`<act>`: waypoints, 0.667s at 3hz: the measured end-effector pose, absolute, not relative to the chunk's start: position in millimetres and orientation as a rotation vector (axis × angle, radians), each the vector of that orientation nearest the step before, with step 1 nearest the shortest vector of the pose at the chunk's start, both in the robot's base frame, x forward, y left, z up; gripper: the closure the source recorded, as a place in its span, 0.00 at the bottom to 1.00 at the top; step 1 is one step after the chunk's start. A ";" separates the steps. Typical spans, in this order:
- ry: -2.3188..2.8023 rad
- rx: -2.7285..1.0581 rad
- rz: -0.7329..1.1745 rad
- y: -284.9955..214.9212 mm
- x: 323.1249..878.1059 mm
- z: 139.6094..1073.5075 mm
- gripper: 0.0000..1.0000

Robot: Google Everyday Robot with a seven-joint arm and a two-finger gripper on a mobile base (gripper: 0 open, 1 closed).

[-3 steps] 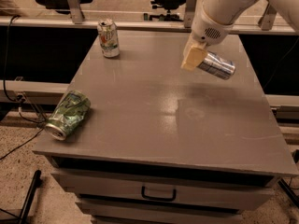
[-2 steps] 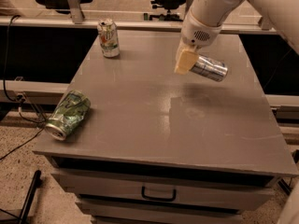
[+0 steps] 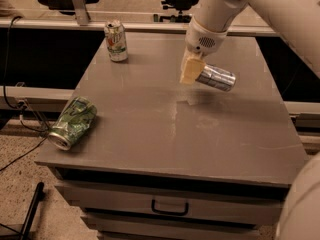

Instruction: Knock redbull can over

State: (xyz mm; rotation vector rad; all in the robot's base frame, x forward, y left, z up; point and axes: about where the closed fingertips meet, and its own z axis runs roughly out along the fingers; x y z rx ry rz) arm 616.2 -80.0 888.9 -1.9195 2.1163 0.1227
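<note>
— While you read the bench point(image 3: 150, 134) from the left, what lies around?
— At the left edge, a dented green can point(image 3: 72, 123) on its side. Farther back, a white-and-green can point(image 3: 116, 40) stands upright. Both are well apart from the hand point(image 3: 191, 73).
— And the redbull can point(image 3: 218, 77)?
— Right of centre, toward the back, held sideways above the bench in the hand, whose pale tip hides its left end.
— Clenched or released?
— Clenched, around the can. The arm point(image 3: 260, 4) is cut off at the top right.
</note>
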 end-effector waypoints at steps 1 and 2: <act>2.196 -1.896 0.174 -80.3 613.1 861.7 1.00; 2.241 -1.879 0.211 -79.9 602.2 836.1 0.82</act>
